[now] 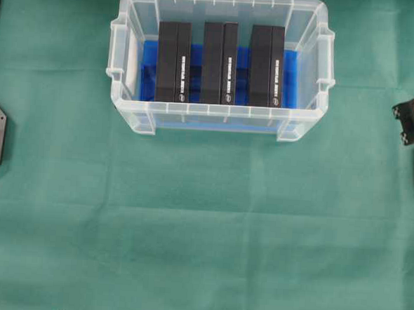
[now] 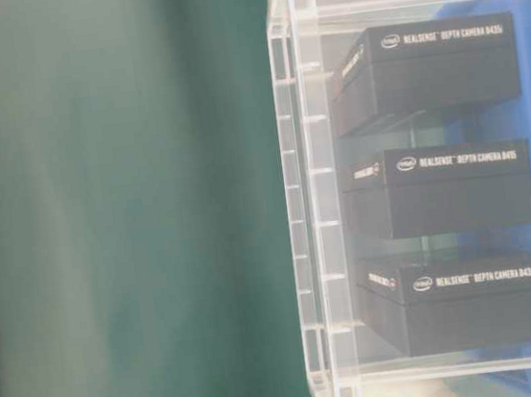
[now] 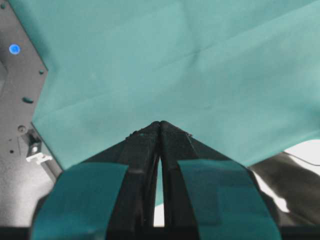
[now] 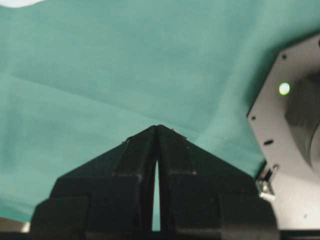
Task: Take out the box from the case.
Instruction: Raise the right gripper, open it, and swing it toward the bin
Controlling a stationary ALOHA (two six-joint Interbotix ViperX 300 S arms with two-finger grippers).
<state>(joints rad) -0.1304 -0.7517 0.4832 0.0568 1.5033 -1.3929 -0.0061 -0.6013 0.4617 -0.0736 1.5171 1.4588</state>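
Jaws of both grippers sit clenched on nothing, while three black boxes, seemingly upright, fill the case.

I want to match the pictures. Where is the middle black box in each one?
Overhead: middle black box, centre of the case.
Table-level: right side, second of three stacked-looking boxes.
Left wrist: not in it.
Right wrist: not in it.
Shared landmark: green cloth.

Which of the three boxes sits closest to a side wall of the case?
The left box: smallest gap to its handle-side wall; the right box has more.
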